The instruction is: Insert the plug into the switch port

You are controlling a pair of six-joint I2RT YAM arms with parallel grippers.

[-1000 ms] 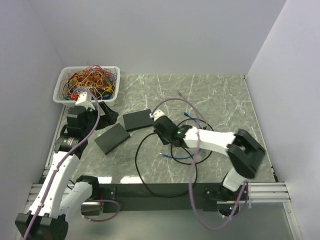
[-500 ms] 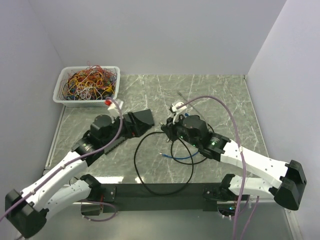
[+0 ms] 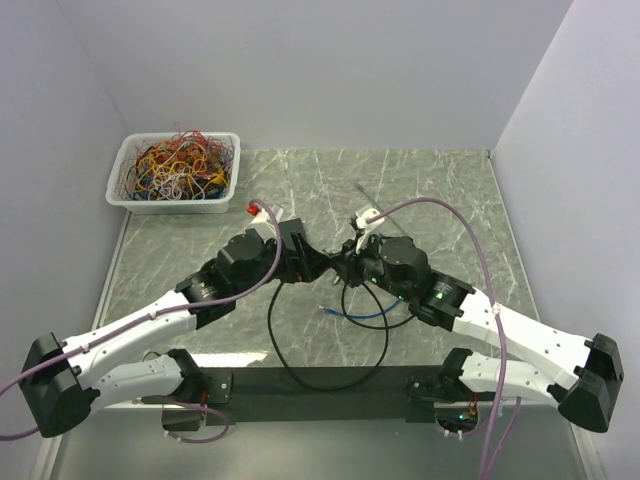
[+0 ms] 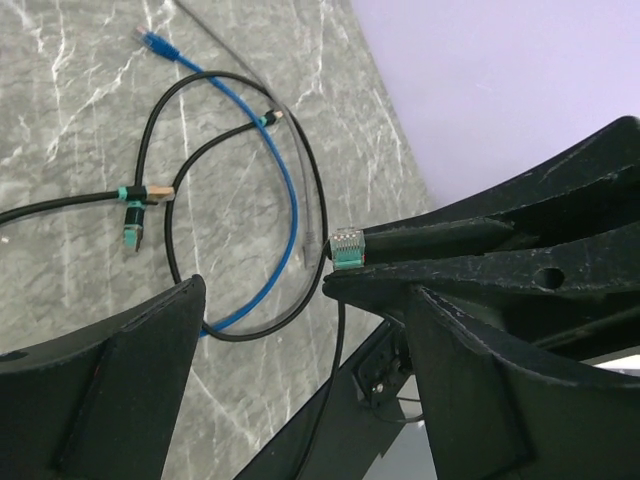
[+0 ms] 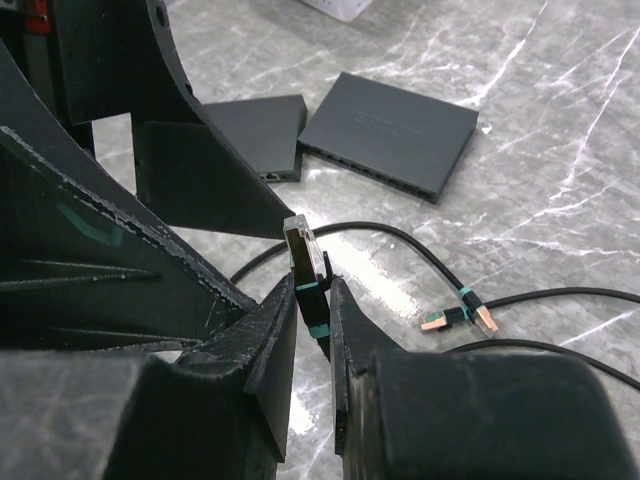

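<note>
We see right gripper clenched on the plug; left gripper spread wide, facing it, seemingly empty; a switch lying beyond

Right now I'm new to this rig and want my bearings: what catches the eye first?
Two pincers meet nose to nose over the table: the right pincer grips a teal-banded plug, the left pincer gapes open before it. Next, the white bin heaped with coloured wires at the far left corner.
</note>
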